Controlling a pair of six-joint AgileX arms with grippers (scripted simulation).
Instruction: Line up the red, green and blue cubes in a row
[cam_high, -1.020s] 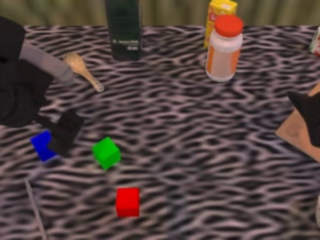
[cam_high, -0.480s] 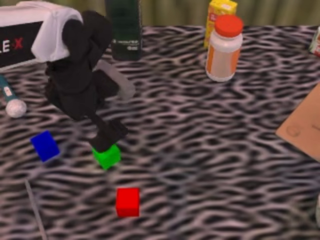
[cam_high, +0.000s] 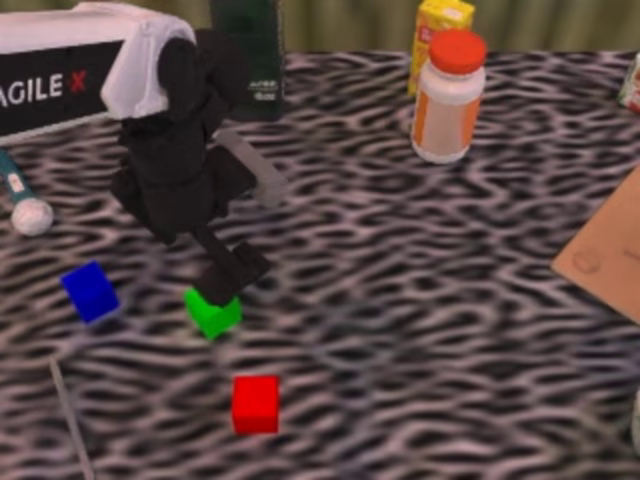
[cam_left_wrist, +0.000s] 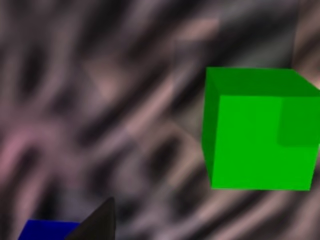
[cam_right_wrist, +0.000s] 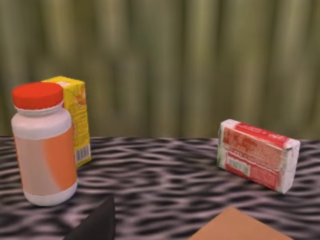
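— Green cube (cam_high: 212, 313) first: where does it sit?
— On the patterned table (cam_high: 420, 300), left of centre in the top view; the left gripper (cam_high: 232, 272) hangs right over its far edge and hides part of its top. The left wrist view shows the cube (cam_left_wrist: 260, 132) large and close, with one dark fingertip (cam_left_wrist: 100, 225) low in the picture and well apart from it.
— Are the fingers parted or pressed together?
— I cannot tell; only one tip shows, and from above the pincer is a dark block.
— The other cubes?
— The blue cube (cam_high: 90, 291) lies to the left of the green one, the red cube (cam_high: 255, 404) nearer the front edge (all three apart, none touching).
— And the right arm?
— Out of the top view; its wrist camera faces an orange-capped bottle (cam_right_wrist: 44, 145), a yellow carton (cam_right_wrist: 75, 117) just behind it and a red-and-white packet (cam_right_wrist: 257, 155), with what may be a fingertip low down.
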